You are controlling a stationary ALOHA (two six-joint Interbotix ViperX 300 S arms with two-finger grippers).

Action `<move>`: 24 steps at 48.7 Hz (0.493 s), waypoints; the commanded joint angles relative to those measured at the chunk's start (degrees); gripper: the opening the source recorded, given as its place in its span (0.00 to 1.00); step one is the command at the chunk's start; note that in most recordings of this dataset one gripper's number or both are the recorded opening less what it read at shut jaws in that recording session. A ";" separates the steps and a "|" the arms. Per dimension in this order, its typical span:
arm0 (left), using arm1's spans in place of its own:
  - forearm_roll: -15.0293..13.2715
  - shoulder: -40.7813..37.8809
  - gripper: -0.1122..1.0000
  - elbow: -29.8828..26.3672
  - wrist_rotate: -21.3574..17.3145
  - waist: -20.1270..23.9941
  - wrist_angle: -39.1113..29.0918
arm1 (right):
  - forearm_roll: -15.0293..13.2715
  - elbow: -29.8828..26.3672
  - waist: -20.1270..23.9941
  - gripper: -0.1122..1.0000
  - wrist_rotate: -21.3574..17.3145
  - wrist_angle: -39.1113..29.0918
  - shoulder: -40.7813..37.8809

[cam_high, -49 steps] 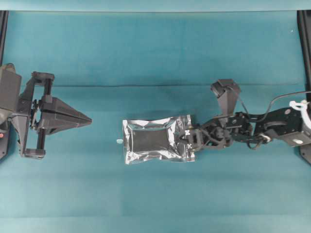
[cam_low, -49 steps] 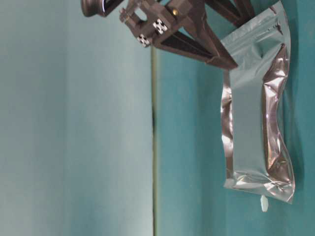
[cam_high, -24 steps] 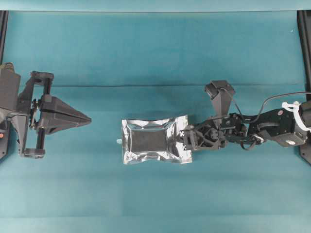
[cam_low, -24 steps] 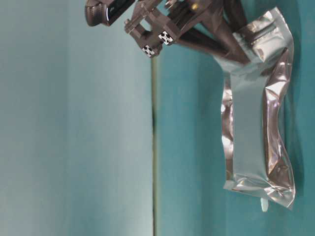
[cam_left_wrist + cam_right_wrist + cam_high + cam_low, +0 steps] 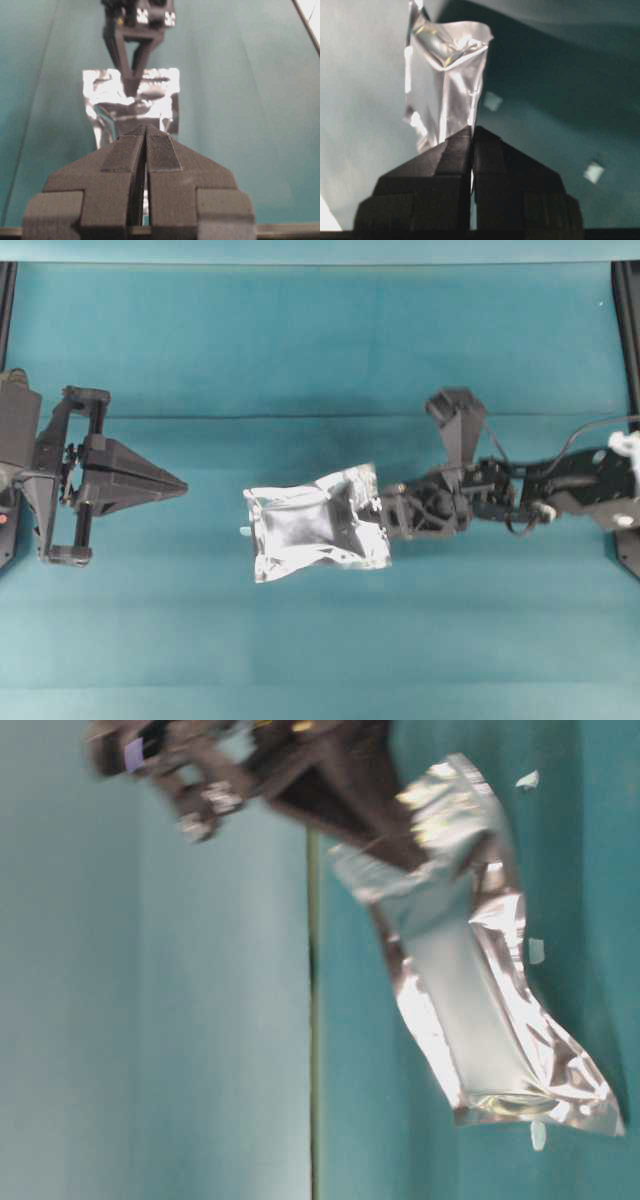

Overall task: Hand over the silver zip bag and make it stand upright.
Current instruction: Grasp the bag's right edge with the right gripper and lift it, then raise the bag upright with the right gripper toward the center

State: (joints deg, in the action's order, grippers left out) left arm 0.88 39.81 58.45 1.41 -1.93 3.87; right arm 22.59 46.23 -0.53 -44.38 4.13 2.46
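Silver zip bag (image 5: 312,523): shiny, crinkled foil pouch, roughly rectangular, flat sealed edges; mid-table, tilted, one end raised.
Right gripper (image 5: 385,516): jaws clamped on the bag's edge.
Left gripper (image 5: 180,486): jaws slightly open, holding nothing, well apart from the bag.
Table (image 5: 320,350): teal cloth, matte.

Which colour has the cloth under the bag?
Teal cloth, plain; the overhead view shows it best, around the silver zip bag.

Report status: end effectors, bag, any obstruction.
Right end effector shut on bag, one edge raised off the cloth. Left end effector slightly open, empty, apart from bag. Nothing between them.
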 commanded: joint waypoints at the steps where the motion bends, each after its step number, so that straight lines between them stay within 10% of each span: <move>1: 0.09 0.09 0.17 -0.88 0.00 0.18 0.00 | -2.90 -5.80 -1.85 0.11 4.31 -10.28 2.99; 12: 0.09 0.62 0.18 -0.70 0.09 0.35 -0.44 | -8.00 -21.88 -4.13 0.11 15.12 -37.88 1.41; 24: 0.09 4.13 0.34 1.49 0.09 0.44 -0.88 | -8.53 -34.80 -4.31 0.11 24.35 -53.17 -3.60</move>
State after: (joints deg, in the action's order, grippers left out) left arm 0.79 43.07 59.85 1.49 -1.67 2.99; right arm 14.06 16.26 -4.66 -22.85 -45.62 -0.97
